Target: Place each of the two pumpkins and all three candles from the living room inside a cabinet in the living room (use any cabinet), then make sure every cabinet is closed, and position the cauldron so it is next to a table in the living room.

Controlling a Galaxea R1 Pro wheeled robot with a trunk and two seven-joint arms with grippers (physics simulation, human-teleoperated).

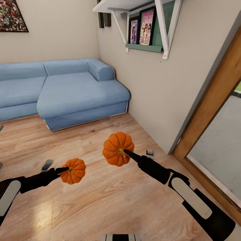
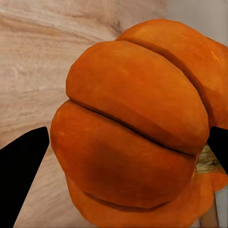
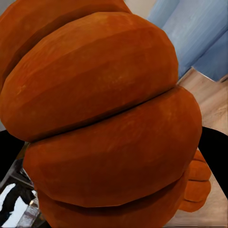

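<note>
Pumpkins aloft, one pinched in each set of fingers.

Left fingers [image 1: 63,170] are clamped on the smaller-looking pumpkin [image 1: 73,171], black tips flanking its ribbed sides in the left wrist view [image 2: 23,175]; right fingers [image 1: 129,154] are pinching the other pumpkin [image 1: 117,148], held higher and further forward, and its orange bulk crowds the right wrist view [image 3: 109,118]. Both hang clear above the wooden floor [image 1: 100,201]. Beyond the fingers sits a blue corner sofa [image 1: 67,90]; off past the right fingers, a beige wall with a white shelf [image 1: 144,23] and a wood-framed doorway [image 1: 214,100].
</note>
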